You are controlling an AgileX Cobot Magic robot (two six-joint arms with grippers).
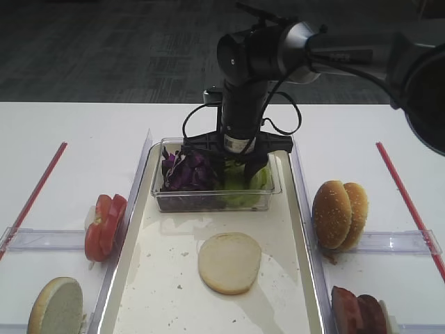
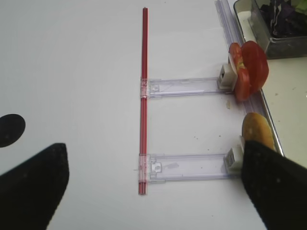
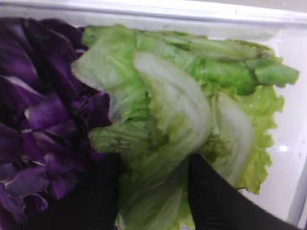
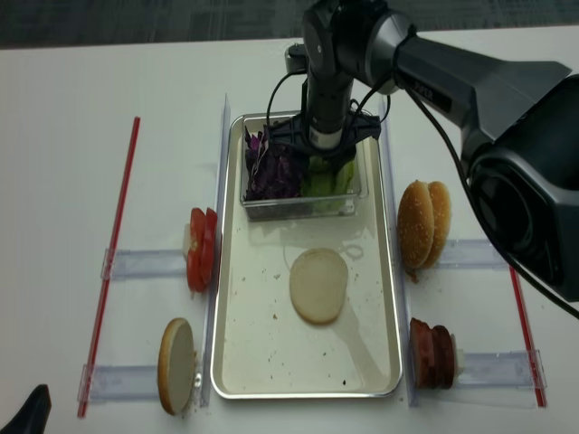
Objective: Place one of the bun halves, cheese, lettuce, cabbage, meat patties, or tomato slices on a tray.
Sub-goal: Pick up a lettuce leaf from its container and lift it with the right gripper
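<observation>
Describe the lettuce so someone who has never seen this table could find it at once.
Start at the long silver tray in the middle of the table; a small clear plastic box sits at its far end. The lettuce fills the right side of that box, under the right gripper. It is crinkled and pale green, unlike the dark purple cabbage beside it.

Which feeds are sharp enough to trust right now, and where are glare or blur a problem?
Right wrist: soft focus, lettuce and cabbage fill the frame, fingers dark blurs. Exterior high: crisp, sheen on the tray. Realsense: sharp, even light. Left wrist: clear table, left gripper fingers unfocused silhouettes.
</observation>
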